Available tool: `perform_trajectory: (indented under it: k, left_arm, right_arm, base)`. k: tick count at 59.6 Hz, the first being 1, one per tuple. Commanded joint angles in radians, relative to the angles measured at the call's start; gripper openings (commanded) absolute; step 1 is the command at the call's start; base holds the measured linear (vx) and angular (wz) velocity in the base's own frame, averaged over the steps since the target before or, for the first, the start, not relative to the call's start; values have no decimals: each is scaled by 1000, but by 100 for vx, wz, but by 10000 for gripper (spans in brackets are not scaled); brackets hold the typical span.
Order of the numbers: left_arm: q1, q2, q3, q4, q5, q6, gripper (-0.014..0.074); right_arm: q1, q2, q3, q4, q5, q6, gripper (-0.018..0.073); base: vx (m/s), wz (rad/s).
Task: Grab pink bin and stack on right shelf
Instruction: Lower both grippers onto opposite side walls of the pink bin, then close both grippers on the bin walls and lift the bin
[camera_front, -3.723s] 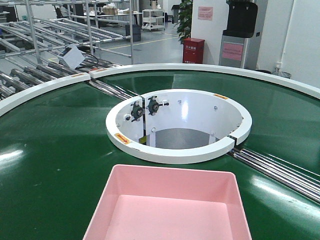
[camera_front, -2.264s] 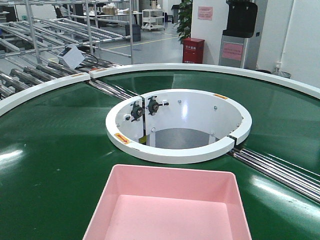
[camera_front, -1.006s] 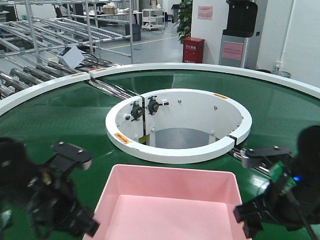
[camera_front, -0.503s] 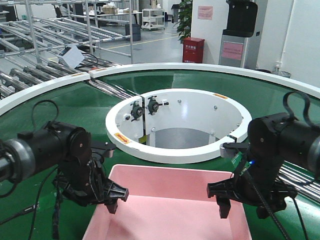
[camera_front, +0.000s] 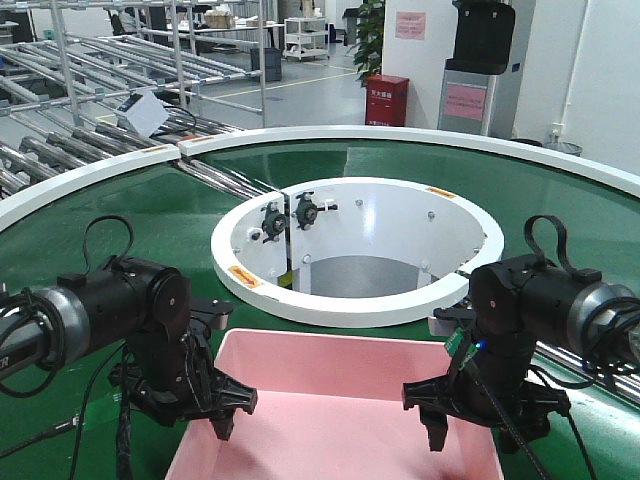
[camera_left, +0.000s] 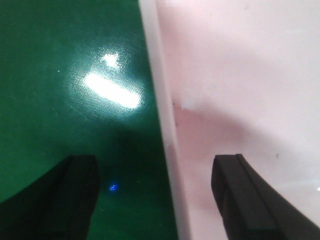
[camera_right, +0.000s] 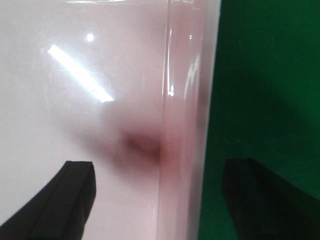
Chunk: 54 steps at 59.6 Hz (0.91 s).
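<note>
Straddling the pink bin (camera_front: 340, 400), which sits on the green worktop (camera_front: 100, 230) at the near edge, the left claw (camera_front: 190, 412) and right claw (camera_front: 478, 428) hang spread apart in the front view. Left wrist view: one finger (camera_left: 60, 200) over green, the other inside, rim (camera_left: 167, 150) between, untouched. Right wrist view mirrors this. Neither grip looks made yet; lifting and stacking on the right shelf, nowhere in view, remain.
</note>
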<state>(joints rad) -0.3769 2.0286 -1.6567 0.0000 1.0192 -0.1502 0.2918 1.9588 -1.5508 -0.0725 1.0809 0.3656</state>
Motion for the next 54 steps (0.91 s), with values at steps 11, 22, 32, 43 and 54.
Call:
perform_trajectory:
  k: [11,22,32,43,54]
  left_arm:
    - [0,-57,-32,0,-17,-14,442]
    - [0,-57,-32,0,-7,-14,326]
    - [0,-57,-32,0,1,-14,221]
    - [0,-57,-32,0,-2,-32,135]
    - [0,-57,-32,0,-2,-32,121]
  right_arm:
    - [-4,-40,-31,-71,-13,39,432]
    - [-4,-18,-31,-72,-8,61,318]
    - [-4,-19,-31,-72,-10,81,204]
    - [-4,-20,-31,-72,-17,81,79]
    - [-4,-20,-31,-69,-13,81,12]
  base:
    - [0,0]
    - [0,0]
    - [0,0]
    - [0,0]
    - [0,0]
